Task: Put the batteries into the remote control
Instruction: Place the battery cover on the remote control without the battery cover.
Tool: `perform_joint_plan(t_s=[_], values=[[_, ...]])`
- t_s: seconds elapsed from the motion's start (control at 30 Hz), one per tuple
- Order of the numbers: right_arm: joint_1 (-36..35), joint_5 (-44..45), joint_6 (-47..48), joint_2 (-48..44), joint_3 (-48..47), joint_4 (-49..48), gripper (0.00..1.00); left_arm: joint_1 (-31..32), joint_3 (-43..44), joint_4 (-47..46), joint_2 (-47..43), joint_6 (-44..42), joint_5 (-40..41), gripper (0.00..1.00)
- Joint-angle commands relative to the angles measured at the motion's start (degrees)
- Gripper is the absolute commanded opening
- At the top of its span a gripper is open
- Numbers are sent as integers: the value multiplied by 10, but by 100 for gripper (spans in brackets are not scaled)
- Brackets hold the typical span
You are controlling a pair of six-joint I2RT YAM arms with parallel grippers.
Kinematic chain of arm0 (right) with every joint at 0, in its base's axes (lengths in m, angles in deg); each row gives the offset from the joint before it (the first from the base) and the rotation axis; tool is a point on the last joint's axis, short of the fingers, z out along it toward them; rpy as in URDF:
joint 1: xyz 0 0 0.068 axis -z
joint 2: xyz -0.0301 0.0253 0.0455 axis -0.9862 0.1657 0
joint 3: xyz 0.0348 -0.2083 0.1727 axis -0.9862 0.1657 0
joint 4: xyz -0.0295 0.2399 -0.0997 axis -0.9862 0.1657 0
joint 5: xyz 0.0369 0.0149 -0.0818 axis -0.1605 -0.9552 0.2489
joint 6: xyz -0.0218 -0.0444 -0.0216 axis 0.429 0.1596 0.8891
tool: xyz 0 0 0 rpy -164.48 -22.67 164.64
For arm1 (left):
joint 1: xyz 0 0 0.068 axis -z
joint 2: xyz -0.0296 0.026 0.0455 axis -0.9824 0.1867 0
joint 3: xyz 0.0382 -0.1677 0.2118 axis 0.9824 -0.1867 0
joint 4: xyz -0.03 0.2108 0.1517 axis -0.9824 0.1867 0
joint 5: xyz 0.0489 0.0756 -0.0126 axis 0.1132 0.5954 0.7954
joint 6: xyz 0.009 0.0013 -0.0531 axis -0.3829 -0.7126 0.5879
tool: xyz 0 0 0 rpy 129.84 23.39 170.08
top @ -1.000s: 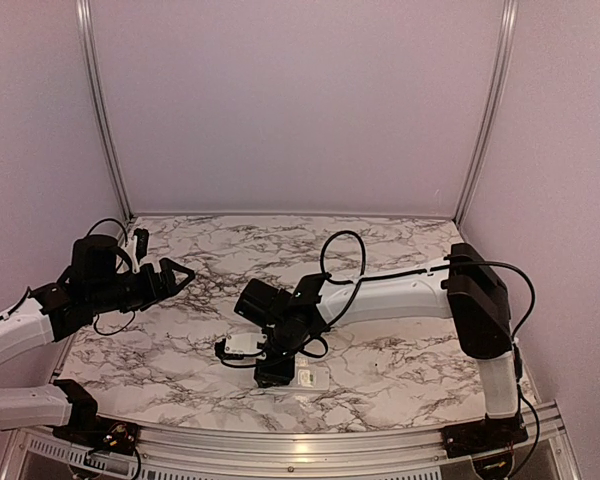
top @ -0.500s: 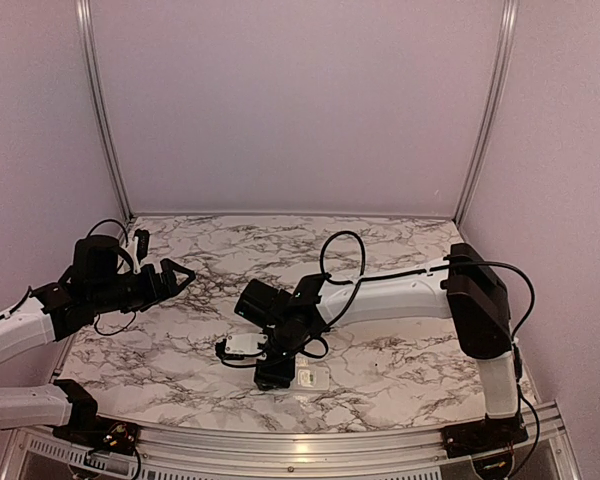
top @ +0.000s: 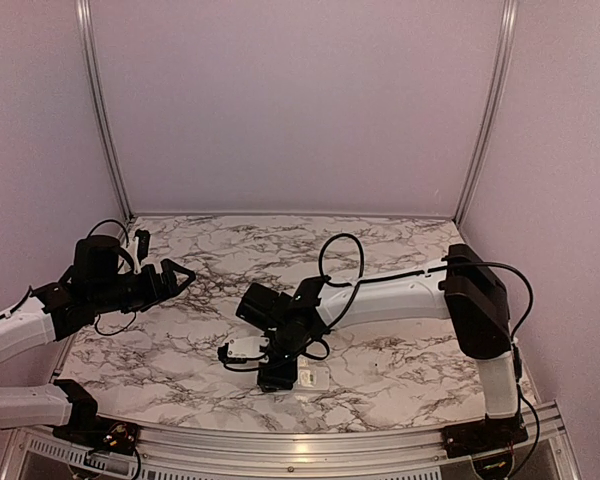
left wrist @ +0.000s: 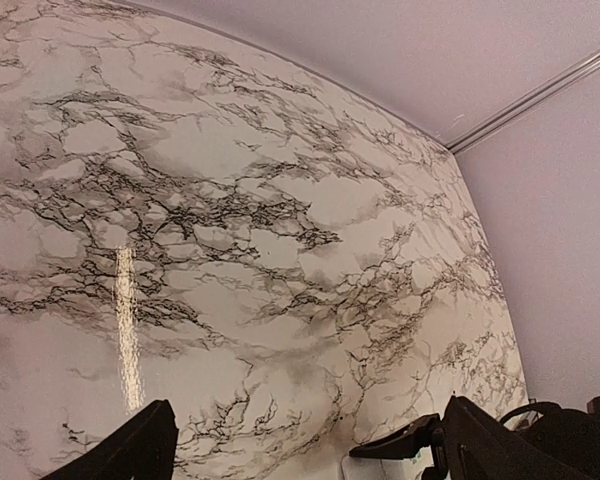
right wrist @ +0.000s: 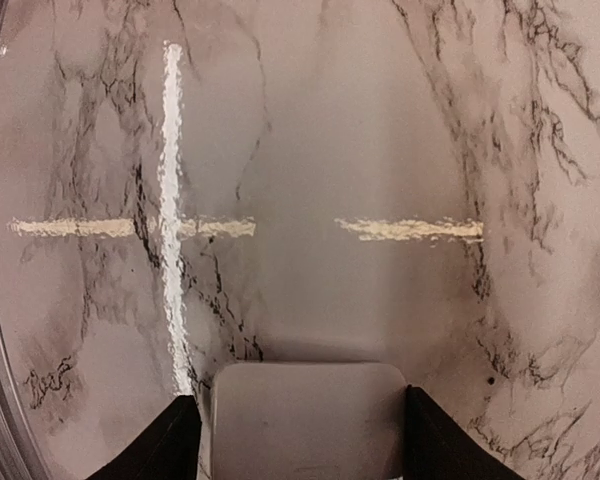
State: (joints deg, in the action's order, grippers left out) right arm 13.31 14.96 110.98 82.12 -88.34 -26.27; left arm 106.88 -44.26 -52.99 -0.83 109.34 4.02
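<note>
The white remote control (top: 314,377) lies flat on the marble table near the front edge, plain side up. My right gripper (top: 278,380) points down over it. In the right wrist view the remote control (right wrist: 305,425) sits between the black fingers (right wrist: 175,445). The right finger is against its edge, and a thin strip of table shows on the left side, so the gripper (right wrist: 298,400) is open around it. My left gripper (top: 178,274) hovers at the left side, wide open and empty, also (left wrist: 310,403). The batteries are out of view.
Lilac walls and aluminium posts (top: 98,110) close in the table on three sides. A metal rail (top: 310,445) runs along the front edge. A small black part (top: 140,240) stands at the back left corner. The right arm (top: 400,290) spans the right half of the table.
The right gripper's jaws have widened a little around the remote control and the wrist has shifted slightly. The left arm has barely moved.
</note>
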Motion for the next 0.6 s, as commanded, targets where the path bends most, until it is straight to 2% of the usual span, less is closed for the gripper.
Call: perform_joint_plan(t_s=[0.0,0.07,0.3,0.43,0.57], values=[[-2,-3,15,-9,0,6,65,-3,-1,-4,-1,-1,-2,96],[-2,-6,16,-10,1,6,66,-3,-1,-4,-1,-1,-3,96],[-3,-5,11,-30,3,-6,87,-3,-7,-11,2,-2,-18,96],[-2,-2,5,-49,6,-18,90,-3,-8,-13,10,-1,-24,96],[8,4,-10,-83,33,-49,95,-1,-14,-27,28,6,-43,91]])
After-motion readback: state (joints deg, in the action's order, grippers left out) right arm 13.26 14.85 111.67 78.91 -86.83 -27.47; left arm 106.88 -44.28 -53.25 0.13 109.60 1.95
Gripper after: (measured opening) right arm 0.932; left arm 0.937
